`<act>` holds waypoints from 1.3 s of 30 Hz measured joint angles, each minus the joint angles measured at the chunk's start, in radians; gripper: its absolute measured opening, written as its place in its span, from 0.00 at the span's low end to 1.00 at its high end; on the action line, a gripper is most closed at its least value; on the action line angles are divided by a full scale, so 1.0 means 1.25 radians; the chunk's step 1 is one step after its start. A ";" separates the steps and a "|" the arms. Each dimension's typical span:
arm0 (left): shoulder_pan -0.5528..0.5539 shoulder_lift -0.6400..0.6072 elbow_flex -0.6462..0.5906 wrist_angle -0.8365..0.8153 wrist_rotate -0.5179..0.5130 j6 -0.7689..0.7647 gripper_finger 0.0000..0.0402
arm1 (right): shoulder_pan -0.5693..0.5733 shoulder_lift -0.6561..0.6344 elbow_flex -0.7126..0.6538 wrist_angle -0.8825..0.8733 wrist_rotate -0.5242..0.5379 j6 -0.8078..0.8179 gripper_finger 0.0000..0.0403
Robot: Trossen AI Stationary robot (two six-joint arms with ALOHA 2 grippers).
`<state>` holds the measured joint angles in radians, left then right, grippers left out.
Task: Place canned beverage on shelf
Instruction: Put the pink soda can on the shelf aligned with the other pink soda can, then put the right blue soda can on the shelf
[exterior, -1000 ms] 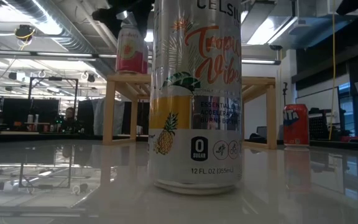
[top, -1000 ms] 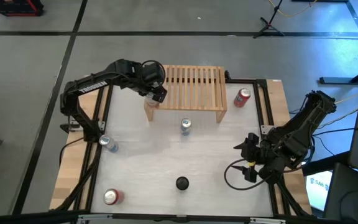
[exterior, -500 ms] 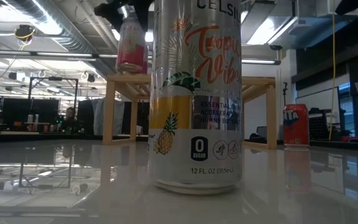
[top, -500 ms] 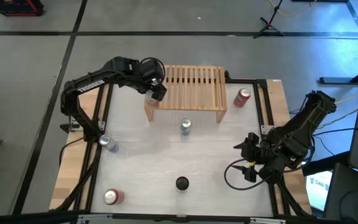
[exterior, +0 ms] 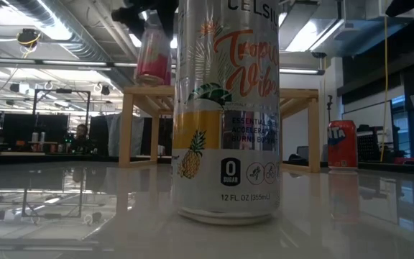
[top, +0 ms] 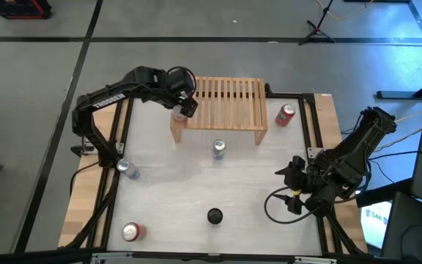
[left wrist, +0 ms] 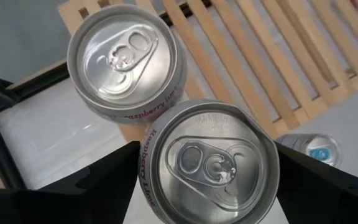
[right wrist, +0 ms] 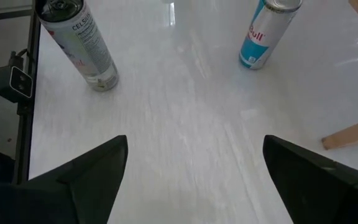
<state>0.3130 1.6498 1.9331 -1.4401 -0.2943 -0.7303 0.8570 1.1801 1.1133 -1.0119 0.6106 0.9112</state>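
My left arm reached across the table's far left, its left gripper [top: 179, 108] clenched on a pink can [left wrist: 211, 160] tilted above the left corner of the shelf [top: 226, 99], touching a second can [left wrist: 124, 59] marked "raspberry" that stood there. My right gripper [top: 293, 176] rested near the table's right edge, fingers spread and empty. Nearest the low camera stood a Celsius can [exterior: 226, 108] reading "0 SUGAR" and "12 FL. OZ (355mL)".
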 joint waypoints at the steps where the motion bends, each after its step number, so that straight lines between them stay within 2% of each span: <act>1: 0.000 0.001 0.000 -0.003 0.000 0.000 0.80 | 0.000 0.000 0.000 0.000 0.000 0.000 0.90; 9: -0.002 0.001 0.000 -0.007 0.007 0.000 0.80 | 0.000 0.000 0.000 0.001 0.000 0.000 0.90; 21: -0.002 -0.001 0.000 -0.004 -0.002 0.000 0.87 | 0.000 0.000 0.000 0.000 0.000 0.000 0.90; 26: 0.002 -0.002 0.001 -0.003 0.032 0.000 0.87 | 0.000 0.000 0.000 0.000 0.000 0.000 0.90; 30: -0.009 -0.010 0.045 -0.006 0.038 0.003 0.87 | 0.000 0.000 0.000 0.000 0.000 0.000 0.90; 39: -0.071 -0.056 0.140 -0.017 -0.012 0.015 0.87 | 0.000 0.000 0.000 -0.001 0.000 -0.002 0.90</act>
<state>0.2242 1.5796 2.1086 -1.4616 -0.3097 -0.7117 0.8570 1.1801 1.1130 -1.0126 0.6106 0.9081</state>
